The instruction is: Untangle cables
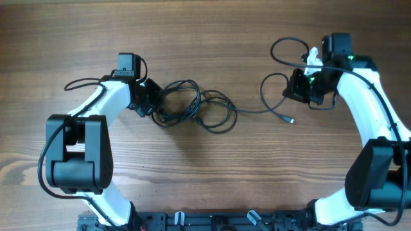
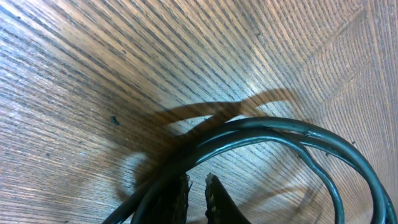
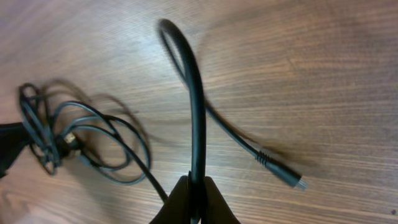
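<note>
A tangled bundle of thin black cables [image 1: 192, 106] lies on the wooden table, left of centre. My left gripper [image 1: 153, 101] is at the bundle's left edge. In the left wrist view its jaws [image 2: 197, 186] are nearly closed and several strands [image 2: 280, 130] curve against the left finger. My right gripper [image 1: 300, 86] is shut on one black cable [image 3: 198, 106], which stands up from the jaws [image 3: 198, 183]. That cable's loose end with a metal-tipped plug [image 3: 283, 174] lies on the table [image 1: 290, 119]. The bundle also shows in the right wrist view [image 3: 74, 140].
The thicker wires of the arms [image 1: 77, 83] loop near the right wrist [image 1: 282, 45] and the left arm. A single strand [image 1: 253, 111] runs from the bundle toward the right gripper's cable. The arm bases [image 1: 192, 221] stand at the front edge.
</note>
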